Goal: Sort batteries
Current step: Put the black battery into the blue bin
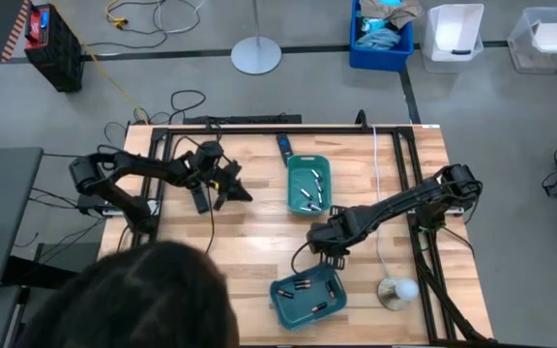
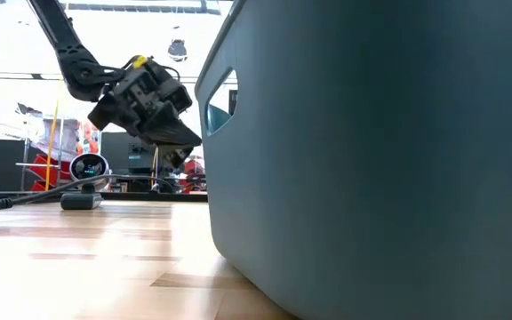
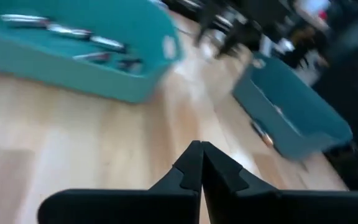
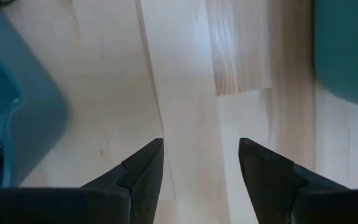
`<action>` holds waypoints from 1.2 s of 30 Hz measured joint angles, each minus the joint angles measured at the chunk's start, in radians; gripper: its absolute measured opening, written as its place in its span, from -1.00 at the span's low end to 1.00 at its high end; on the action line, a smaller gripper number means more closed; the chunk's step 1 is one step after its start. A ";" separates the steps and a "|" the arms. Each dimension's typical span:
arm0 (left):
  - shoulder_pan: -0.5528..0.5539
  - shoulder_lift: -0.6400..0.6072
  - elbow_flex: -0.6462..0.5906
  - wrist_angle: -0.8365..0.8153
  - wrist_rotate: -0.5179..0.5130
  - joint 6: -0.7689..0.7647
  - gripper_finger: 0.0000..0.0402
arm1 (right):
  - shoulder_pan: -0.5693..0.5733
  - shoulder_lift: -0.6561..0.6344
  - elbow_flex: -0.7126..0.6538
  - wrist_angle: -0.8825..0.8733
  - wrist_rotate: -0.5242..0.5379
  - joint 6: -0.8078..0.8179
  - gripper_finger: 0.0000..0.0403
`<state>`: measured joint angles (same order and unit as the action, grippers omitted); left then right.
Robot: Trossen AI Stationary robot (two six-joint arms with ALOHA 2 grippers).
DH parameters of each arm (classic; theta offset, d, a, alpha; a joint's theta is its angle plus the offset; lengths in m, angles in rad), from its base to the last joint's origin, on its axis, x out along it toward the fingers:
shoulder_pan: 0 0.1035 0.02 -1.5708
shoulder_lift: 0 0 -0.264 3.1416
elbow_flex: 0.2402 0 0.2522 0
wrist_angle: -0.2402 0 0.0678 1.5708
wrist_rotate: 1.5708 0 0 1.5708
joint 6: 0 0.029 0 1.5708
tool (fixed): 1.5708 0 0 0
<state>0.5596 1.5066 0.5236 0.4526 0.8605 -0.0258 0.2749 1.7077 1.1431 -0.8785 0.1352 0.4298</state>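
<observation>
Two teal trays sit on the wooden table: a far tray (image 1: 309,184) and a near tray (image 1: 307,298), each with several small batteries (image 1: 309,193) lying inside. In the left wrist view the far tray's batteries (image 3: 61,28) show as silvery cylinders. My left gripper (image 1: 240,191) hangs shut above bare wood left of the far tray, holding nothing (image 3: 201,163). My right gripper (image 1: 322,249) is open over bare wood between the two trays (image 4: 201,155), with nothing between its fingers. The low view shows the left gripper (image 2: 172,142) raised off the table.
A flat black bar (image 1: 286,147) lies at the far tray's far end. A white round object (image 1: 395,290) with a white cable sits right of the near tray. A person's head (image 1: 153,300) leans over the near left edge. The near tray's wall (image 2: 372,160) fills the right part of the low view.
</observation>
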 joint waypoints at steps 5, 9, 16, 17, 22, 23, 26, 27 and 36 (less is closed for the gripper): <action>-0.071 0.000 0.000 -0.002 0.003 0.166 -0.91 | -0.001 0.000 0.000 0.027 0.000 -0.012 0.12; -0.134 0.000 0.000 -0.003 -0.001 0.187 -0.74 | -0.001 0.000 0.000 0.051 0.002 -0.018 0.11; -0.277 0.035 0.016 -0.018 -0.072 0.351 -0.48 | -0.001 -0.001 0.000 0.113 0.024 -0.082 0.02; -0.294 0.054 0.030 -0.030 -0.074 0.351 -0.46 | -0.001 -0.001 0.000 0.116 0.024 -0.089 0.01; -0.375 0.239 0.181 -0.155 -0.032 0.379 -0.42 | 0.001 -0.001 0.000 0.157 0.026 -0.090 -0.05; -0.391 0.279 0.217 -0.190 -0.019 0.407 -0.42 | 0.003 -0.002 0.000 0.168 0.028 -0.090 -0.06; -0.425 0.366 0.308 -0.255 0.041 0.497 -0.42 | 0.004 -0.005 0.005 0.169 0.032 -0.044 -0.09; -0.436 0.392 0.329 -0.258 0.064 0.505 -0.42 | 0.004 -0.012 0.012 0.158 0.032 -0.008 -0.10; -0.514 0.526 0.499 -0.071 -0.018 0.496 -0.28 | 0.020 -0.185 0.051 0.139 0.144 -0.054 -0.13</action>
<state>0.0454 2.0324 1.0221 0.3819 0.8424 0.4703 0.2947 1.5226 1.1942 -0.7399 0.2790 0.3759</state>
